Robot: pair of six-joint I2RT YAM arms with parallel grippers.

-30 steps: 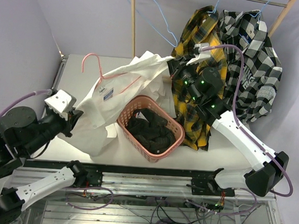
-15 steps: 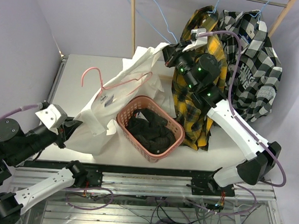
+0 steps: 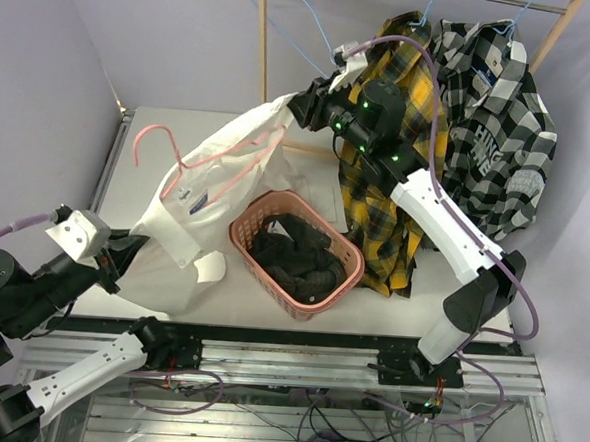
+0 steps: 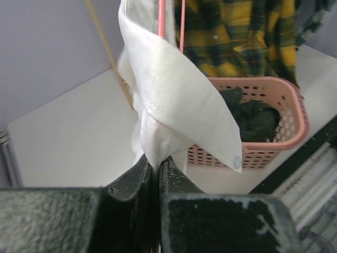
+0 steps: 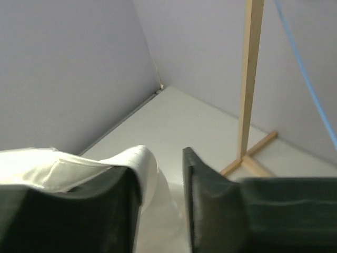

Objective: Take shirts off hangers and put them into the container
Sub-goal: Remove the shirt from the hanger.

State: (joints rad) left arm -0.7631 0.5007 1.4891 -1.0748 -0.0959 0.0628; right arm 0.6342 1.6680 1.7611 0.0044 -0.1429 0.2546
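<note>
Fingers of the left gripper [image 4: 155, 163] pinch a fold of the white shirt [image 3: 174, 229] at the near left. Just right of it, the container [image 4: 253, 155] holds a dark shirt [image 3: 293, 256]. Farther back, the right gripper [image 5: 163, 168] stands parted, white cloth draped against one finger.

Pale lilac walls [image 3: 156, 32]; white tabletop [image 3: 145, 137]; wooden rack poles [image 3: 262, 59] at back; even light.

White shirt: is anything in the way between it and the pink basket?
Nothing sits between the white shirt and the basket; the shirt hangs beside it. But the pink hanger is still threaded through the shirt, and the left gripper pinches its edge. A dark shirt already lies in the basket.
</note>
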